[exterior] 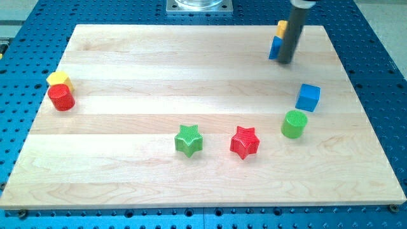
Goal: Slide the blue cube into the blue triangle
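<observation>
My tip (285,62) rests on the desk (191,83) near its top right corner. There are no fingers here, only a straight dark rod, so it neither opens nor closes and grips nothing. The rod stands just at the right of a blue piece (275,48) and seems to touch or cover its right side; whether that piece is the blue triangle cannot be told for sure, since the rod hides part of it. A small yellow block (281,28) sits just above the blue piece, close to the desk's top edge, and its shape is also partly hidden.

The blue cube (308,97) lies below my tip, toward the desk's right edge, apart from the rod and from the blue piece, with bare wood between them. Just under the cube, near but apart, stands a green cylinder (294,123).

Further along the lower part of the desk, a red star (245,142) lies left of the cylinder, and a green star (189,140) lies left of that, both well above the bottom edge.

At the left edge a red cylinder (62,97) and a yellow block (59,79) sit touching, the yellow one above.

No containers are on the desk. The middle and the top left are open wood.
</observation>
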Robot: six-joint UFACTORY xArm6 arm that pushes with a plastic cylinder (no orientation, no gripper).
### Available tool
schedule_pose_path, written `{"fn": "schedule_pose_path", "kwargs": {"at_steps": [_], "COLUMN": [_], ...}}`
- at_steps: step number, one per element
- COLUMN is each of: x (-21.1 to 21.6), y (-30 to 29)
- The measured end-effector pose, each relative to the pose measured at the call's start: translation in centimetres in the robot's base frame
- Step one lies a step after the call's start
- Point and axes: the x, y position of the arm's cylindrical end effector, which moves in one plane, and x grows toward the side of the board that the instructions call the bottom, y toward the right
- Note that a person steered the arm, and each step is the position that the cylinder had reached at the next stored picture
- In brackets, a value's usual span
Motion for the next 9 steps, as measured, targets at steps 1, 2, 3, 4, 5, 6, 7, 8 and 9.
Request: {"fn": "schedule_pose_path", "kwargs": {"at_steps": [1, 2, 3, 4, 5, 6, 7, 8, 9], "x": [-3.3, 0.5, 5.8, 13.9, 11.3, 11.4, 13.4, 7.9, 3.1], "y": [-0.4, -1.5, 8.1, 7.8, -2.2, -5.4, -9.9, -11.2, -7.0]}}
